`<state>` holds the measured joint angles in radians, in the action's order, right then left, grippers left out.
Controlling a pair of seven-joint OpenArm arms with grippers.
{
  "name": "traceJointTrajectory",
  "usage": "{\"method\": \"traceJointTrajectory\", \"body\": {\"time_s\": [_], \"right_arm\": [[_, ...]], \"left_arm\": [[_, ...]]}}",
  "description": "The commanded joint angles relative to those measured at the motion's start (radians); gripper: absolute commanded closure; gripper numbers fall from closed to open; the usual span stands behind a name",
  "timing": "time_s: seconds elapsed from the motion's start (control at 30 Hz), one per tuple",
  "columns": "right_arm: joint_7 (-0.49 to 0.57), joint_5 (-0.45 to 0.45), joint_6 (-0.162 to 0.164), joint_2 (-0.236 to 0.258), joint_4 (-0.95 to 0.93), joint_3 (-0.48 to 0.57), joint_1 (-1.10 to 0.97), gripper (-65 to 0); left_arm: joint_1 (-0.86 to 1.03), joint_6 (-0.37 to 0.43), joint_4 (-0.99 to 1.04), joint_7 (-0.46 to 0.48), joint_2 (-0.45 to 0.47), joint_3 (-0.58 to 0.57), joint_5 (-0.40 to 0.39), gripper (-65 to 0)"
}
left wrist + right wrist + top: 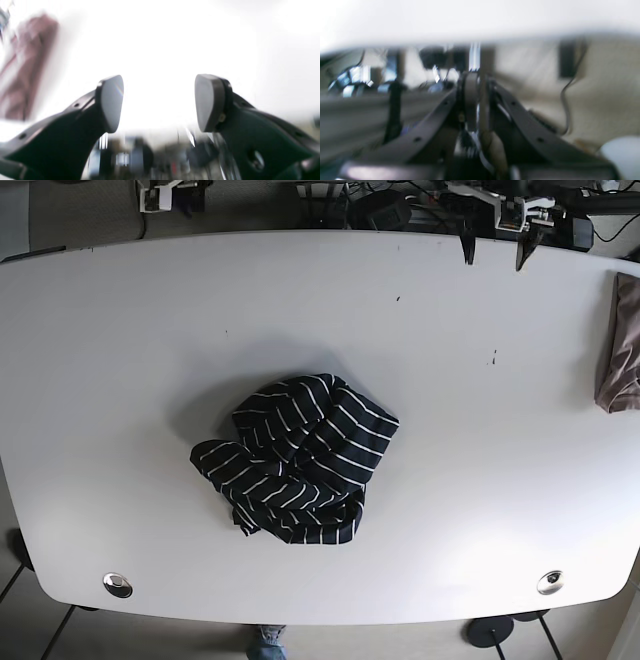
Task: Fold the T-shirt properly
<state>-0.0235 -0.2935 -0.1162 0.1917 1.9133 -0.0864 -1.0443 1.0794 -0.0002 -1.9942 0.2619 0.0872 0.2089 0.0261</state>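
A black T-shirt with thin white stripes (300,460) lies crumpled in a heap at the middle of the white table (120,380). It shows in neither wrist view. My left gripper (493,252) hangs over the table's far edge at the right, far from the shirt. In the left wrist view the left gripper (158,102) is open and empty, with bare white table between its pads. My right gripper (475,82) has its jaws shut together, with nothing seen between them. It points past the table edge at a blurred background.
A mauve garment (620,360) lies at the table's right edge, and it also shows blurred in the left wrist view (27,67). Two round metal fittings (117,584) (549,582) sit near the front corners. Equipment and cables crowd the space behind the far edge.
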Motion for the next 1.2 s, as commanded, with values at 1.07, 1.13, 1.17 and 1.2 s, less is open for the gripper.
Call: {"method": "traceJointTrajectory", "body": {"time_s": [1.07,1.13,1.17,1.2], "right_arm": [[-0.393,-0.002,-0.221,-0.002,-0.812,0.007,1.455,-53.9],[-0.346,-0.006,-0.244,-0.004,-0.926,0.007,1.490,-53.7],[-0.318,-0.005,-0.251,-0.014,-0.966,0.007,1.492,-53.7],[-0.296,-0.002,-0.254,-0.031,-0.983,0.007,1.492,-53.7]], "left_arm": [[-0.390,-0.001,0.204,0.023,0.012,-0.052,0.002,-56.8],[-0.390,-0.001,0.204,0.023,0.012,-0.067,0.004,-56.9],[-0.390,-0.001,0.203,0.023,0.012,-0.072,0.007,-56.9],[-0.390,-0.001,0.203,0.023,0.012,-0.073,0.007,-56.8]]}}
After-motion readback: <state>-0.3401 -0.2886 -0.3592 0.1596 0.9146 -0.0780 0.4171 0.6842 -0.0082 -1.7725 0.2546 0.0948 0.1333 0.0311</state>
